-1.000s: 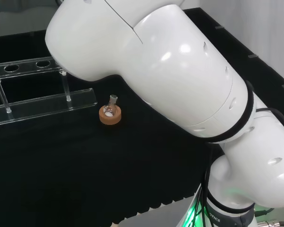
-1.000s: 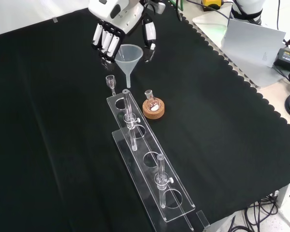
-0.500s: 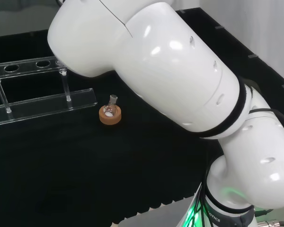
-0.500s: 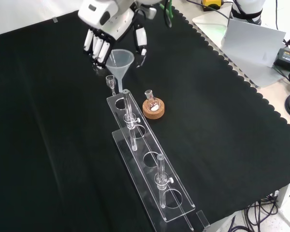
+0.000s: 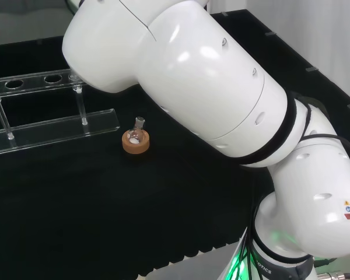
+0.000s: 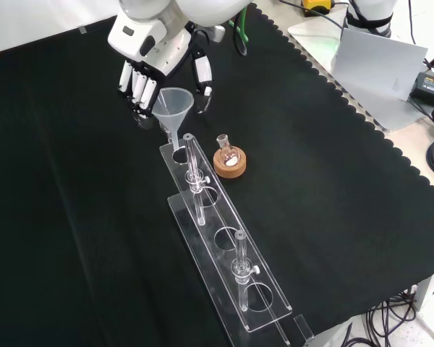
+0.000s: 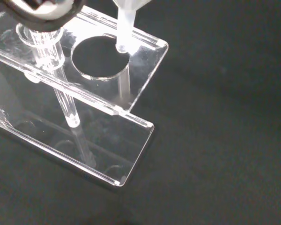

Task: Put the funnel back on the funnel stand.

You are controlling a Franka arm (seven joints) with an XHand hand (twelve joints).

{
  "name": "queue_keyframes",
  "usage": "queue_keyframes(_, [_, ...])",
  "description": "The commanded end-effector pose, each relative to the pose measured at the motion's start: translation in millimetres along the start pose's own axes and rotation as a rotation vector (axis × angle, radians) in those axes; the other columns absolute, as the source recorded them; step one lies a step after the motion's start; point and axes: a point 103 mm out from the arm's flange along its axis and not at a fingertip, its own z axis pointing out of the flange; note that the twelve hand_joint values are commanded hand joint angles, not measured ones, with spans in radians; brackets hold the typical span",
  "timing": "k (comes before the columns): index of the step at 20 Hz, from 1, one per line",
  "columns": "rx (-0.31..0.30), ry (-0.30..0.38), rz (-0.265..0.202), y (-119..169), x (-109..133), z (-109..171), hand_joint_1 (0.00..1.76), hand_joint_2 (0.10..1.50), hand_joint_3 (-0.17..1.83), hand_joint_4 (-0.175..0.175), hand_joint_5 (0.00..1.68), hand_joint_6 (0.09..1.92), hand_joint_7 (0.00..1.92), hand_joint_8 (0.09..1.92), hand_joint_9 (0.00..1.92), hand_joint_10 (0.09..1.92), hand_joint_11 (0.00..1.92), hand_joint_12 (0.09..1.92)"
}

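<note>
You have the black and white hand pinching the clear plastic funnel; stem tip at the end hole's rim of the clear acrylic funnel stand.

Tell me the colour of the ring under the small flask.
Light brown cork ring, clearest in the front view.

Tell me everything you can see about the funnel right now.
The funnel is translucent whitish plastic by the look of it: a wide cone above a narrow stem. It hangs upright, held in the hand, with fingers on one side of the cone and the thumb on the other. In the wrist view its stem tip sits at the rim of the end hole of the clear funnel stand, not yet seated.
</note>
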Motion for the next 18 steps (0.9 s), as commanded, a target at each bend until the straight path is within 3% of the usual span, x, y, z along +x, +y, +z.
queue_keyframes(1, [0.021, -0.004, 0.002, 7, 6, 6, 0.89, 0.7, 0.59, 0.021, 0.69, 0.67, 0.51, 0.62, 0.84, 0.42, 0.53, 1.28])
queue_keyframes(7, [0.026, 0.009, -0.007, 11, 8, 16, 0.89, 0.7, 0.59, 0.021, 0.69, 0.67, 0.51, 0.62, 0.84, 0.42, 0.53, 1.28])
queue_keyframes(13, [0.068, -0.006, -0.013, 13, 7, 23, 0.89, 0.7, 0.59, 0.019, 0.69, 0.67, 0.5, 0.62, 0.83, 0.42, 0.53, 1.28])
queue_keyframes(18, [0.109, 0.013, -0.018, 21, 12, 36, 0.85, 0.68, 0.6, -0.036, 0.44, 0.47, 0.37, 0.67, 0.72, 0.47, 0.48, 1.31])
